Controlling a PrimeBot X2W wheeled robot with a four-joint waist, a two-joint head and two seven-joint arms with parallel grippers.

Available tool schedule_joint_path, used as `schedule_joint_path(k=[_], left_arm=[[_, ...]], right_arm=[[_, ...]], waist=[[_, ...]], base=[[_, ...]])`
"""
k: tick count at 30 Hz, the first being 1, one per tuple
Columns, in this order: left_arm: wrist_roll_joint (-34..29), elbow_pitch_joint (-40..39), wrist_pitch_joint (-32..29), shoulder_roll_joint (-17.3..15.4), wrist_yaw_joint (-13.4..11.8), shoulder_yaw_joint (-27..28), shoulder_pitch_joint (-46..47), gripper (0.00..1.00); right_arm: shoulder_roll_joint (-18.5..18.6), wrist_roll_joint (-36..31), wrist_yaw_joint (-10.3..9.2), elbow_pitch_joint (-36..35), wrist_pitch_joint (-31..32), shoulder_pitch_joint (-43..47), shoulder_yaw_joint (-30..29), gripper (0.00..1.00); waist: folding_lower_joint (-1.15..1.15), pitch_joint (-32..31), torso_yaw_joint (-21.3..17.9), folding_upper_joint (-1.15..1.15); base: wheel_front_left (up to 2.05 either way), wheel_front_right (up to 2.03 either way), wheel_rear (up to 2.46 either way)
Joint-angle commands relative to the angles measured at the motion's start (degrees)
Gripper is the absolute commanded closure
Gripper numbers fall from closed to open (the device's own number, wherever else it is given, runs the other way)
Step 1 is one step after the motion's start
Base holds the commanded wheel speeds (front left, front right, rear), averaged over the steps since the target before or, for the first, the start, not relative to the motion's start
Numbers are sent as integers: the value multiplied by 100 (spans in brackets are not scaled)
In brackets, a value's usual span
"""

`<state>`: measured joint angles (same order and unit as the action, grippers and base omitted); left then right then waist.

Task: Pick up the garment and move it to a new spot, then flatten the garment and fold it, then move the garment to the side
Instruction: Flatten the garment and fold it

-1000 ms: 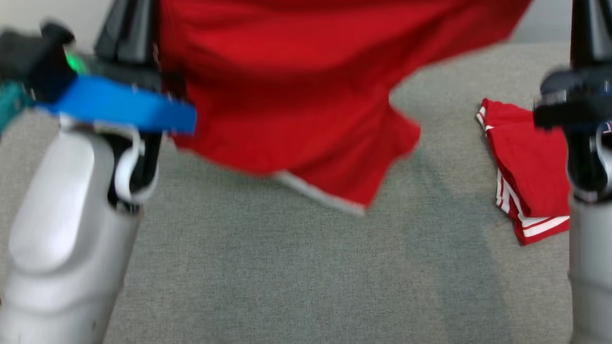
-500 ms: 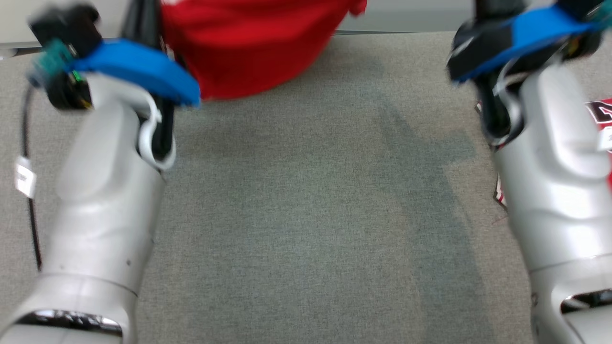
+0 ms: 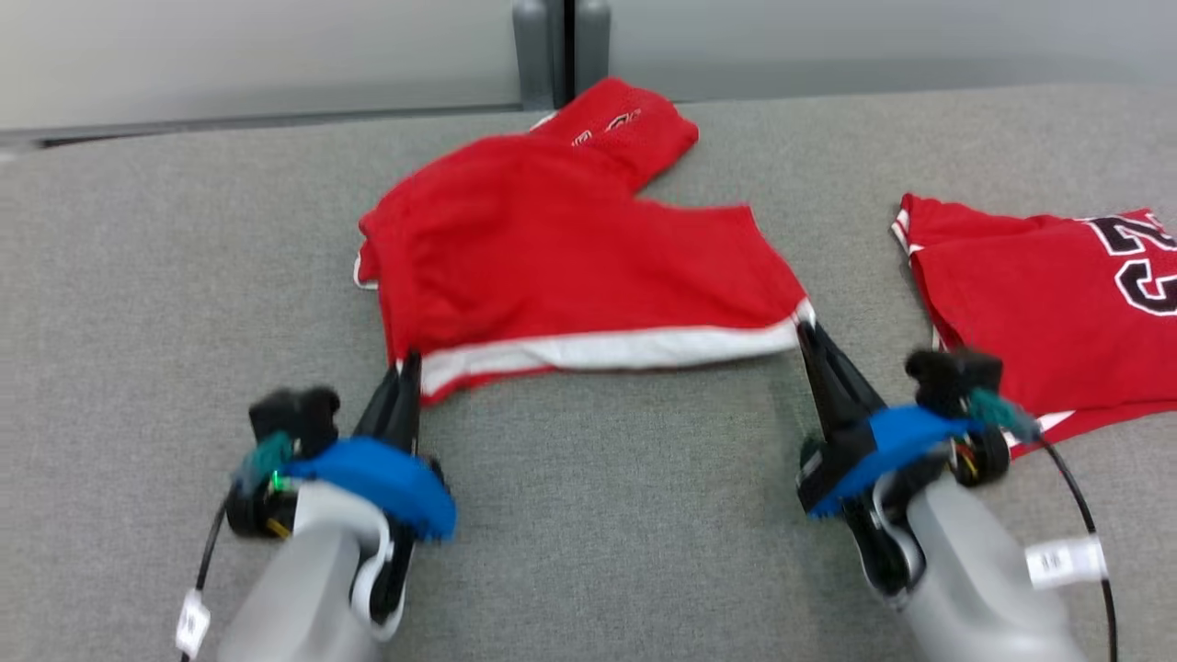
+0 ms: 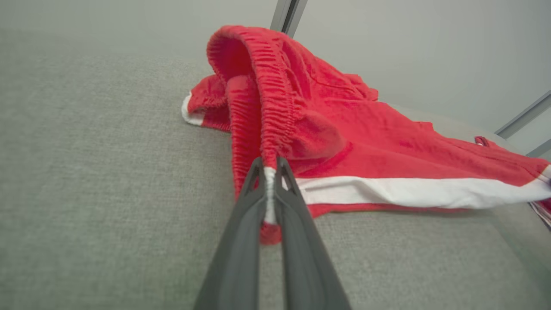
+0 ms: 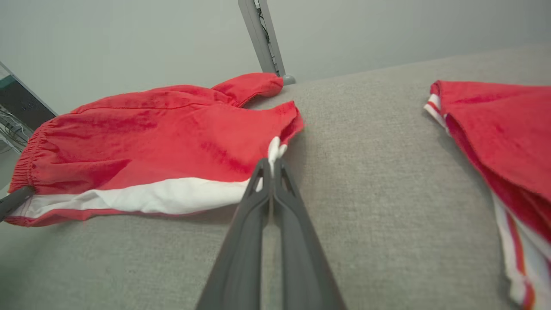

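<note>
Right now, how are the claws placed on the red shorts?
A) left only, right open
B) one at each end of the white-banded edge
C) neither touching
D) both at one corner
B: left claw and right claw are each shut on an opposite end of the shorts along the white-banded edge.

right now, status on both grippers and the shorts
Left gripper shut on shorts corner. Right gripper shut on other corner. Shorts down, rumpled. Red jersey lies right, apart.
</note>
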<state>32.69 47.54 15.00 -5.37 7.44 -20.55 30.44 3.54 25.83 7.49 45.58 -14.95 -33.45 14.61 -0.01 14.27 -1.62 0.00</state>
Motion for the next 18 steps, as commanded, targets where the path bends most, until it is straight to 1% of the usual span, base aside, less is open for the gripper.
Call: schedule_joint_path(k=[1, 7, 9, 12, 18], left_arm=[[-44, -337, 20, -61, 4, 19, -402, 100], [-144, -1648, 21, -243, -1, 69, -1747, 100], [-161, -2100, -52, -316, -74, 14, -2120, 100], [-128, -2916, -358, -445, -247, -46, -2672, 100], [31, -4708, -1190, -666, -709, -123, -3680, 100]], right_arm=[[115, -33, 0, -350, -26, 485, -51, 100], [341, -259, 0, -1838, -27, 2016, -528, 100], [370, -342, 0, -2280, -29, 2500, -723, 100], [336, -501, 0, -2956, 103, 3188, -1019, 100], [117, -753, 0, -4484, 813, 4250, -1608, 100]], waist=[[1, -118, -33, 0], [1, -406, 80, 0], [1, -484, 135, 0], [1, -566, 197, 0], [1, -645, 275, 0]], base=[[0, 0, 0], [0, 0, 0], [0, 0, 0], [0, 0, 0], [0, 0, 0]])
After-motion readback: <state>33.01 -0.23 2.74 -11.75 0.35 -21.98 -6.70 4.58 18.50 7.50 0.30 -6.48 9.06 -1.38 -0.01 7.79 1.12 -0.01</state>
